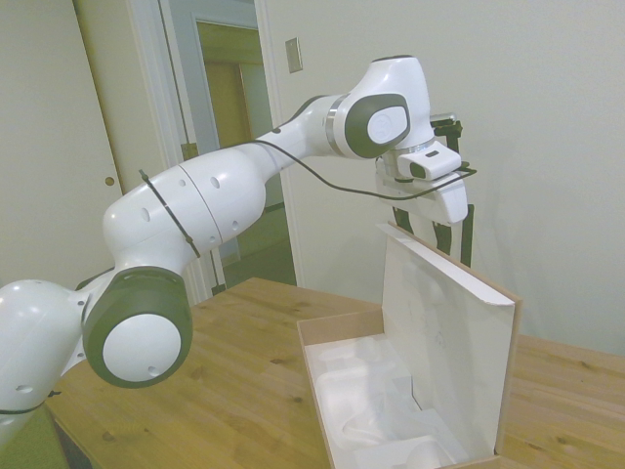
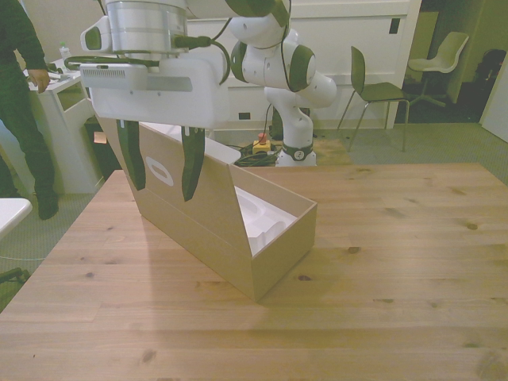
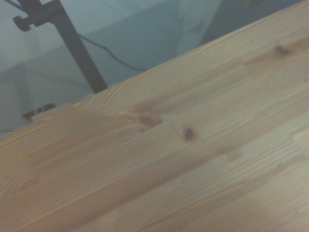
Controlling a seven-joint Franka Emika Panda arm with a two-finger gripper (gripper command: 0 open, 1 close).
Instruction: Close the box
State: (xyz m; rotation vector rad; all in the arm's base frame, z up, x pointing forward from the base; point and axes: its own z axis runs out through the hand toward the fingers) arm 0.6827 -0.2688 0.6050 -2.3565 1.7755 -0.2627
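Observation:
The box (image 2: pixel 278 242) lies on the wooden table, brown outside, with a white moulded insert (image 2: pixel 258 216) inside. Its big lid (image 2: pixel 218 210) stands raised along the side toward the front view's left, leaning slightly away from the box, and an oblong mark (image 2: pixel 159 171) shows on its brown outer face. From the side, the lid's white inner face (image 1: pixel 444 322) rises above the insert (image 1: pixel 376 401). My gripper (image 2: pixel 160 190) hangs open at the lid's upper edge on its outer side, with nothing between the fingers (image 2: pixel 190 167). In the side view the gripper (image 1: pixel 430 234) sits just behind the lid's top edge.
A person (image 2: pixel 16 103) stands beside a white desk at the front view's left. Chairs (image 2: pixel 373 87) stand on the floor behind the table. The wrist view holds bare table planks (image 3: pixel 183 145), and floor and a black stand with a cable beyond the table's edge.

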